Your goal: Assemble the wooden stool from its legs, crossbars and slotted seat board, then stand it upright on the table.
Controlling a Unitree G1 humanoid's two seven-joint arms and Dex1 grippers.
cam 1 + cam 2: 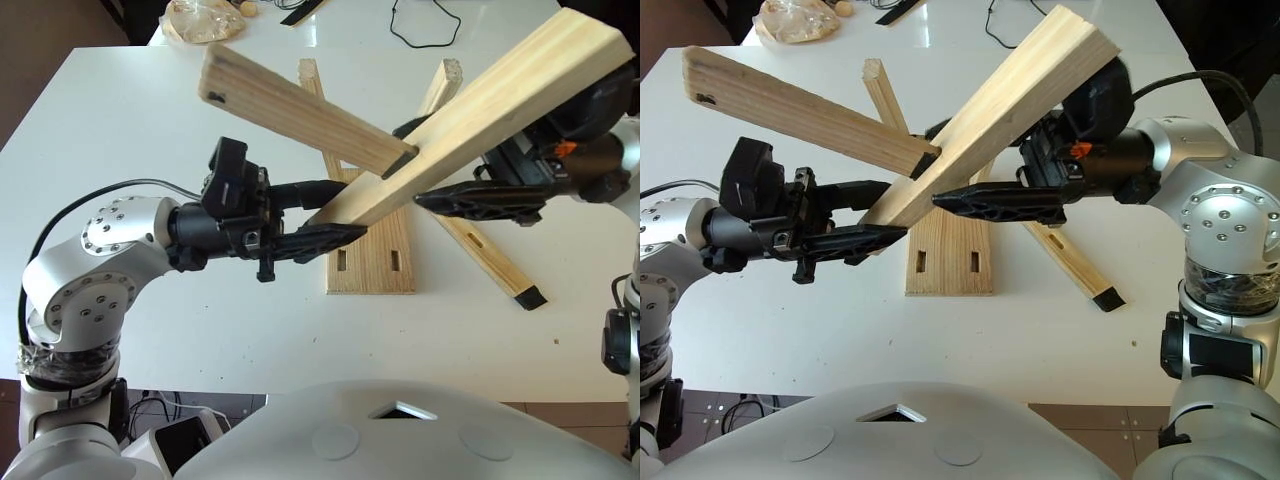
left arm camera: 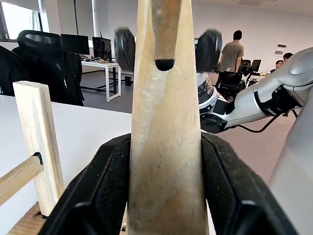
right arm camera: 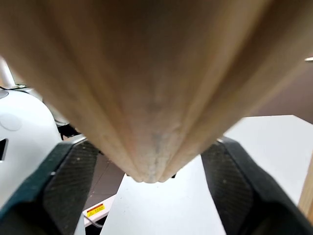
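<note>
Stool leg [image 1: 500, 100] clamped in left claw [image 1: 345, 208]; right claw [image 1: 415, 170] grips it too, upper finger hidden.

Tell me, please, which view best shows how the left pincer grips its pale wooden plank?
The left wrist view: both black fingers of the left pincer clamp the pale wooden plank between them. The eye views show that grip side-on, at the plank's lower end above the white table.

White table [image 1: 120, 130] with seat board [image 1: 370, 272], leg [image 1: 495, 262]
</note>
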